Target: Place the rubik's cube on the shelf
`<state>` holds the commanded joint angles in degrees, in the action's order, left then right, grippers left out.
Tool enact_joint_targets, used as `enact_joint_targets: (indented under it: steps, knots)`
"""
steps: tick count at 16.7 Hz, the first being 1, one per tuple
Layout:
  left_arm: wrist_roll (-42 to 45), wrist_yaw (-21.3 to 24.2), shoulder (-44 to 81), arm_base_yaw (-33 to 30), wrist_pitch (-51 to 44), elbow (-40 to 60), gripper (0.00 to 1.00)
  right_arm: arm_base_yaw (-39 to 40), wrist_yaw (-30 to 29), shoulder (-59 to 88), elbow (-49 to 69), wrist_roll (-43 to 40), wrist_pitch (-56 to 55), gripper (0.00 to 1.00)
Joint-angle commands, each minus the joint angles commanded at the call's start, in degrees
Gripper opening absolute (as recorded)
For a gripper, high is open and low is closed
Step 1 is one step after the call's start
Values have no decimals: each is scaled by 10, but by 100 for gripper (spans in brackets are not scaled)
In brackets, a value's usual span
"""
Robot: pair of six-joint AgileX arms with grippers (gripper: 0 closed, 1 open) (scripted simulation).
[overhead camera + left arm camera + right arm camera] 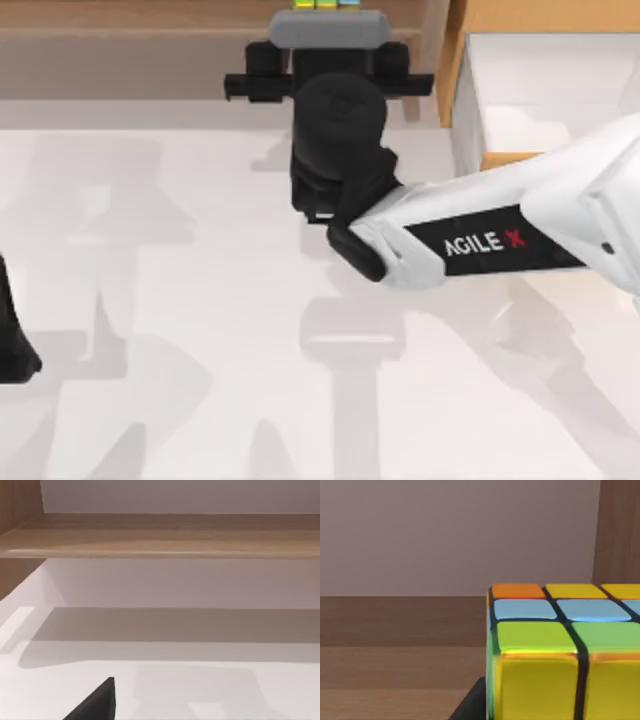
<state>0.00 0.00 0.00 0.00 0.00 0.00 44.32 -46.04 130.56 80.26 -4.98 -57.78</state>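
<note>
The white counter point(200, 330) spreads smooth and faintly glossy, with broad open room across its middle and left; along its far edge runs the shelf point(130, 45), a long, low board of light-brown wood grain with a recessed back, and an upright post point(437, 45) closes its right end, so room there is tight. At the far right stands an orange-wood drawer point(545, 90) with a pale interior. The right arm reaches in from the right, its end effector point(325, 25) pushed up against the shelf front. The rubik's cube point(560, 655) sits just beyond it over the shelf board, near the post, showing glossy yellow, green, blue and orange squares between black grid lines; it seems held, but the fingers are hidden and I cannot tell their spread. The left end effector point(12, 330) rests at the counter's left edge, well apart.
</note>
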Motion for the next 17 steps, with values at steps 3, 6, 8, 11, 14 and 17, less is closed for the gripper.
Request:
enact_joint_targets:
  steps: [3,6,8,11,14,17]
  knots:
    - [0,0,0,0,0,0,100,-3,1,-2,2,1,2,0]
    - [0,0,0,0,0,0,100,-8,3,7,16,0,9,0]
    - [0,0,0,0,0,0,100,-12,9,21,40,1,20,0]
    - [0,0,0,0,0,0,100,-22,19,39,78,3,40,0]
    - [0,0,0,0,0,0,100,-33,27,57,114,3,59,0]
    - [0,0,0,0,0,0,100,-42,36,75,150,4,77,0]
